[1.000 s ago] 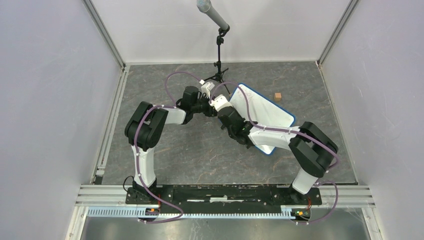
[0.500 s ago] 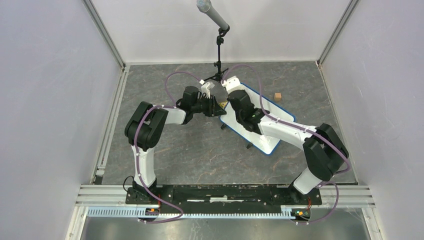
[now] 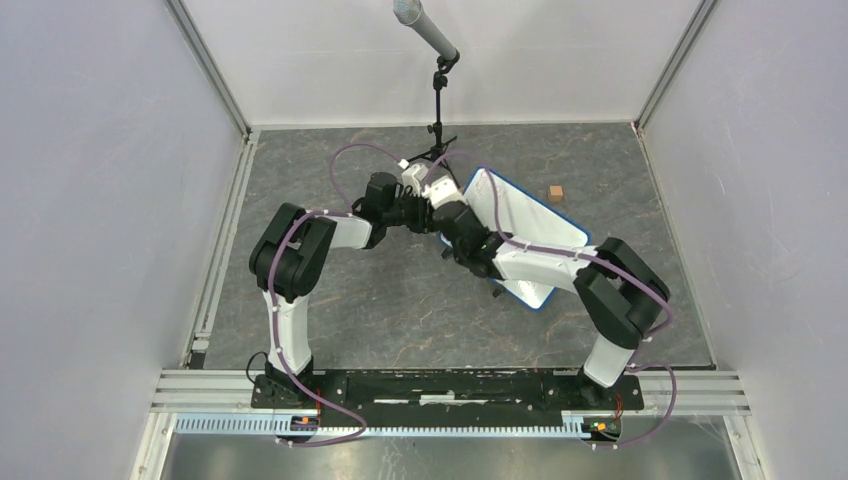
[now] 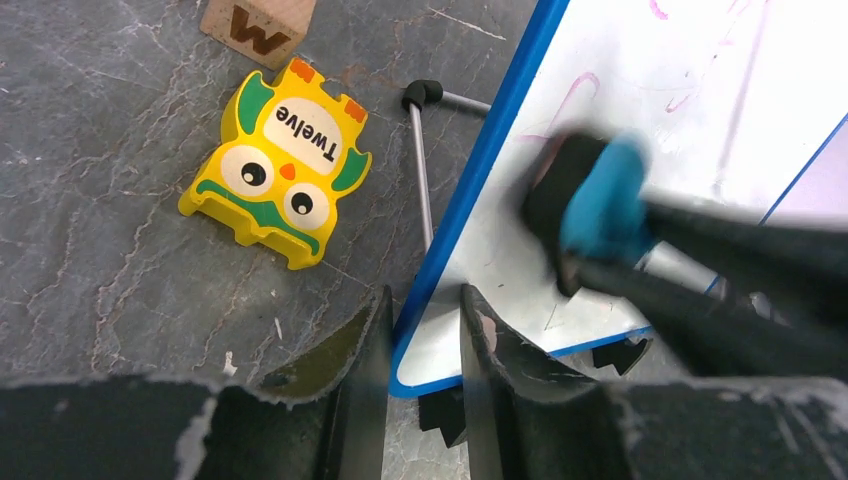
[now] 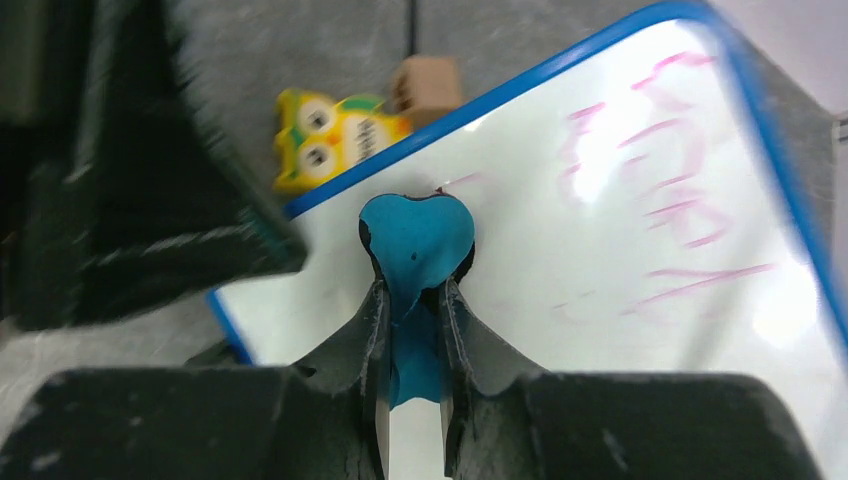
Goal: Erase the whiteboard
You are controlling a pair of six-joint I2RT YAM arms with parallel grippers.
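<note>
From above, both arms reach over the table (image 3: 350, 300) and meet at the left edge of the whiteboard (image 3: 525, 225). The left end effector (image 3: 430, 212) and right end effector (image 3: 450, 210) overlap so closely that their fingers probably cannot be told apart here. The board stretches away to their right. A small brown cube (image 3: 556, 192) sits past the board's far side, apart from it.

In the left wrist view, the left end effector (image 4: 425, 335) pinches the whiteboard's (image 4: 660, 100) blue rim near a corner, one finger on each side of the edge. Ahead and to the right, a blurred blue-and-black eraser (image 4: 600, 195) lies against the white face, with pink scribbles beyond it. Left of the fingers, a yellow owl toy (image 4: 275, 165) and a lettered block (image 4: 258, 22) sit on the table. A thin metal rod (image 4: 422, 170) lies between the owl and the rim.

In the right wrist view, the right end effector (image 5: 412, 320) is pressed tight on the eraser (image 5: 415, 235), which touches the board (image 5: 620, 250) just inside its left rim. Pink marks spread to the eraser's right. The owl toy (image 5: 330, 135) and block (image 5: 425, 85) lie ahead, beyond the rim.
</note>
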